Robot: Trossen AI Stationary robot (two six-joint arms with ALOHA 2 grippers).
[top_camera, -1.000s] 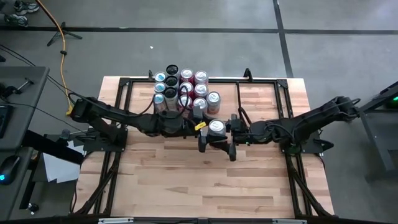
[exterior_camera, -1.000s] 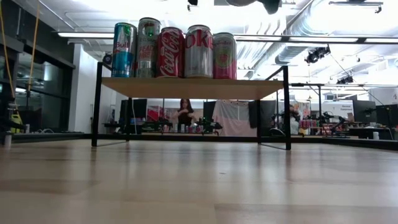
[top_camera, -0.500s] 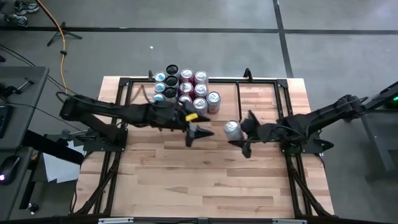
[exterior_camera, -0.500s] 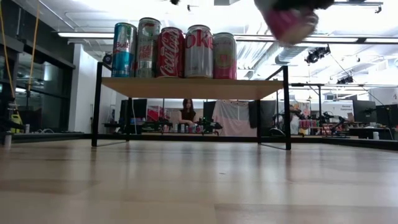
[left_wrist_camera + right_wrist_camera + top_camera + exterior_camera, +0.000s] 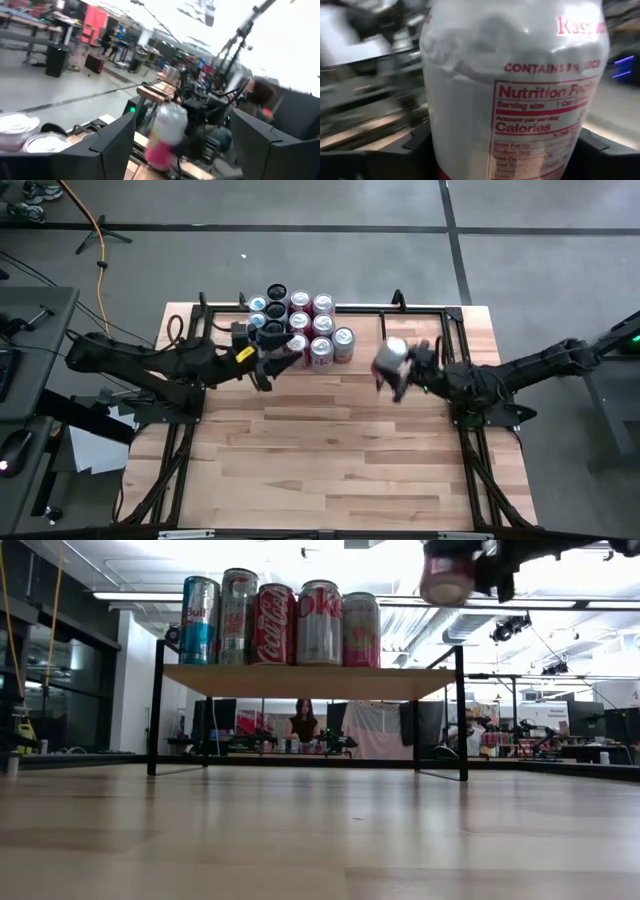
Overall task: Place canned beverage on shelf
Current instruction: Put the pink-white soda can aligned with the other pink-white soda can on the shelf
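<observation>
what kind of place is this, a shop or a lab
Most likely a robotics lab or workshop, not a shop: exposed ceiling ducts, benches crowded with equipment behind the table, and a person working there.

Bright overhead glare, wrist views w/ heavy motion blur.

The shelf (image 5: 420, 330) is crowded with cans (image 5: 300, 325) at its left end; its right end lies bare, and the near tabletop (image 5: 330, 450) is open.
</observation>
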